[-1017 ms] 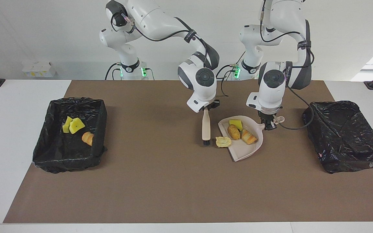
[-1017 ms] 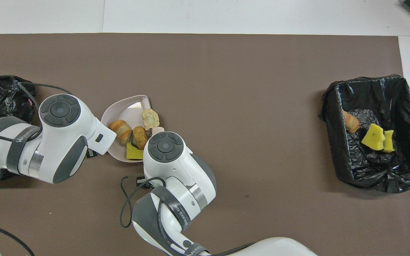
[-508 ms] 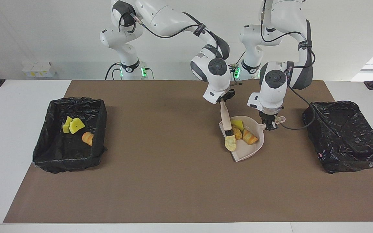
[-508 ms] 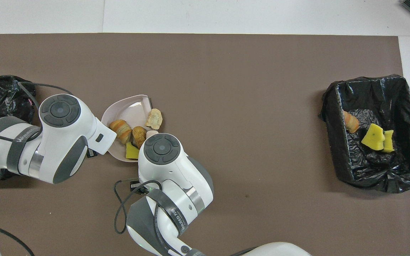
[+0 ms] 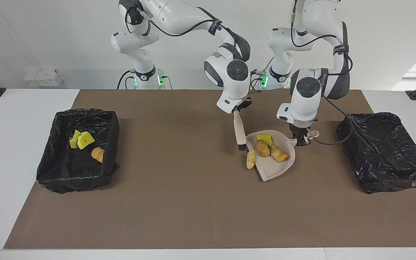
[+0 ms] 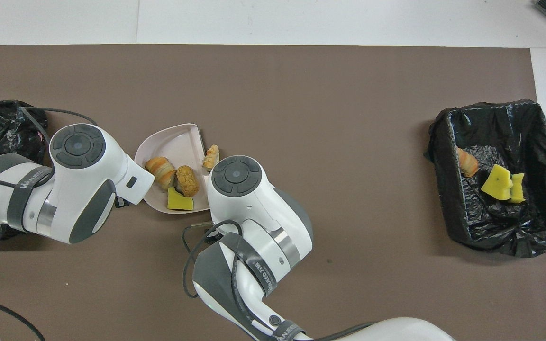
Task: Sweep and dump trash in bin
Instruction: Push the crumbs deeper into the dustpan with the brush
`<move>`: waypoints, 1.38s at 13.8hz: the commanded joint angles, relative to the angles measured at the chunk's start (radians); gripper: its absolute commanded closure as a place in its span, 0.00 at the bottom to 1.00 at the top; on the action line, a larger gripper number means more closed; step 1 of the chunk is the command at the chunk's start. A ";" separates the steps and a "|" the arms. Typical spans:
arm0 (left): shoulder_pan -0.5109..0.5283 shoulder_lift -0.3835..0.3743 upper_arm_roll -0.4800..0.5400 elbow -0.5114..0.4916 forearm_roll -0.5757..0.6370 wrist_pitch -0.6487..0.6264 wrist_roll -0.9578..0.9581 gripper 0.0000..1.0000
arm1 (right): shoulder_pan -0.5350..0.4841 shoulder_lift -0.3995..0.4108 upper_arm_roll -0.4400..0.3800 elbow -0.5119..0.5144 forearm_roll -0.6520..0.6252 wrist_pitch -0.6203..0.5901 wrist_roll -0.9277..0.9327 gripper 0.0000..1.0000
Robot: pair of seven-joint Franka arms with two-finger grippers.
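The right hand (image 5: 239, 108) is closed on the top of the brush (image 5: 240, 133) handle and hangs over the counter (image 5: 179, 202) beside the dustpan (image 5: 284, 169). The brush slants down, its dark bristles just beside the pan's open lip. The left hand (image 5: 302, 139) is closed on the pan's handle at the end nearer the robots and keeps the pan flat on the counter.

Three scraps lie inside the pan: a sponge piece (image 5: 265, 138) nearest the robots, a brown lump (image 5: 262, 148) and a striped lump (image 5: 278, 154). A fourth lump (image 5: 251, 159) stands on edge against the pan's lip, on the counter and not yet in. The brush tip is just beside it, nearer the robots.

The sweeping step looks nearly done, with this last lump to go. The next move probably calls for setting the bristles on the lump's outer side and pushing it across the lip while the left hand braces the pan. Then the pan can be lifted and tipped into a bin (image 5: 385, 151); the one at the left arm's end looks empty, and the other bin (image 5: 79, 178) holds scraps already.
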 commanded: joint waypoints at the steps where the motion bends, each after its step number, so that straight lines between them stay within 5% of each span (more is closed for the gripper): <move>1: -0.023 -0.010 -0.004 -0.003 -0.009 0.002 0.006 1.00 | -0.026 -0.010 0.008 -0.013 -0.036 -0.017 -0.016 1.00; 14: -0.057 -0.045 -0.004 -0.031 -0.009 -0.127 0.012 1.00 | -0.028 0.049 0.015 -0.021 -0.049 0.087 -0.104 1.00; 19: -0.073 -0.054 -0.006 -0.034 -0.009 -0.149 0.006 1.00 | 0.033 0.064 0.017 -0.019 0.098 0.201 -0.108 1.00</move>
